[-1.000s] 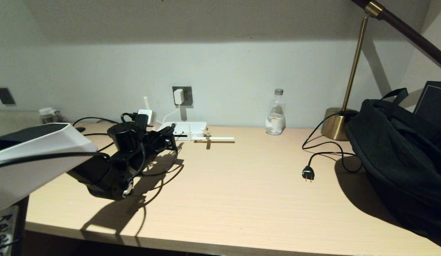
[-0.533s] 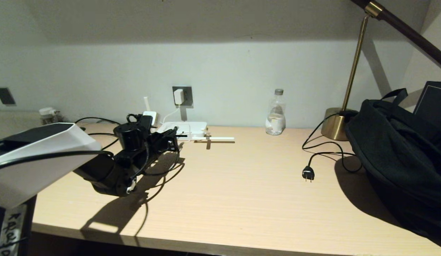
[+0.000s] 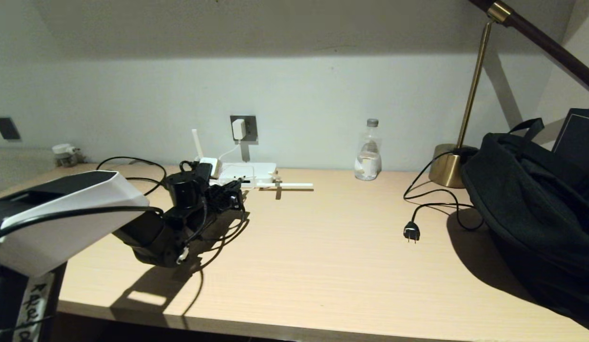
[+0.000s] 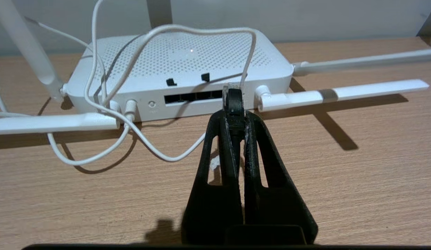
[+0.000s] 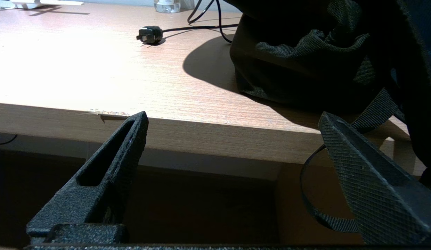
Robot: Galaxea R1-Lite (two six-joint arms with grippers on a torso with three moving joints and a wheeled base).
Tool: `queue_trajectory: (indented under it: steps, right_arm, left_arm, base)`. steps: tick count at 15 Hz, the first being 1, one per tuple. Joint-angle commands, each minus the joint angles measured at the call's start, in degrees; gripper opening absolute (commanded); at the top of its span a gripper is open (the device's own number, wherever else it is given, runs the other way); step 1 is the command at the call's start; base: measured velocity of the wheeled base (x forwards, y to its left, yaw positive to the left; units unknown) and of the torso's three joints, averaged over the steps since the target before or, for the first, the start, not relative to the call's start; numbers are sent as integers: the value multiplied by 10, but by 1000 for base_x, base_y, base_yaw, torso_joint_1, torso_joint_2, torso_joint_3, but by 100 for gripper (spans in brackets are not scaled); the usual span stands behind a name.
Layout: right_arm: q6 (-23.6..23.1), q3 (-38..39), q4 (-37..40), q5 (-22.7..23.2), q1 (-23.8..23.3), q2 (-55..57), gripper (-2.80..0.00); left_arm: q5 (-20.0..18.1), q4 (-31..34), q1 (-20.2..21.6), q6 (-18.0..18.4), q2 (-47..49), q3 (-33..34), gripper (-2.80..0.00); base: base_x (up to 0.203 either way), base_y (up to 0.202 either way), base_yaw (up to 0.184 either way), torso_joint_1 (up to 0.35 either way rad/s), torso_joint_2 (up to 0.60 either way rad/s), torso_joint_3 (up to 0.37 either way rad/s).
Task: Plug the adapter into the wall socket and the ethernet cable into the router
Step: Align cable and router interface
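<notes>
my left gripper (image 4: 235, 104) is clamped tight on the ethernet cable (image 4: 233, 100), pinching its black boot between my fingertips (image 4: 225, 121) so that the small clear connector pokes out ahead of them. taking the router (image 4: 180, 66) as my landmark, that connector sits right at the router's port edge, at the end of the dark row of port slots nearest the folded-down antenna (image 4: 340, 94); i cannot tell whether it is touching the slot or just short of it. in the head view my left gripper (image 3: 232, 195) hangs low over the desk (image 3: 323, 247) just in front of the router (image 3: 249, 171), with the slack of the black cable looping away behind my wrist. the adapter (image 3: 238, 129) is seated in the wall socket (image 3: 249, 127), on the wall directly above and behind the router, and its thin white cord (image 4: 139, 62) drapes over the router's top and curls down in front of the port edge. my right gripper (image 5: 233, 139) is well away from the router, parked below the desk's front edge near a black bag (image 5: 323, 52), its fingers spread wide with nothing between them.
</notes>
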Motion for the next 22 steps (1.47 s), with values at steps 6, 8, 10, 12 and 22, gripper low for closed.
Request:
queue_trajectory:
  steps: [6,8,10,12,22]
  right_arm:
    - [-1,0,0,0,0,0,0]
    - [-1,0,0,0,0,0,0]
    - [-1,1,0,0,0,0,0]
    - [-1,0,0,0,0,0,0]
    - [0,1,0,1,0,0,0]
  left_arm:
    - [33,10,-1,1,44,-49,-280]
    - [33,12,-1,1,48,-52,-280]
    - [33,13,0,1,51,-61,-280]
    - [34,15,1,1,60,-74,-280]
    - [36,50,3,0,81,-118,-280]
  base:
    - [0,0,0,0,0,0]
    - [0,0,0,0,0,0]
    - [0,0,0,0,0,0]
    - [0,0,0,0,0,0]
    - [0,0,0,0,0,0]
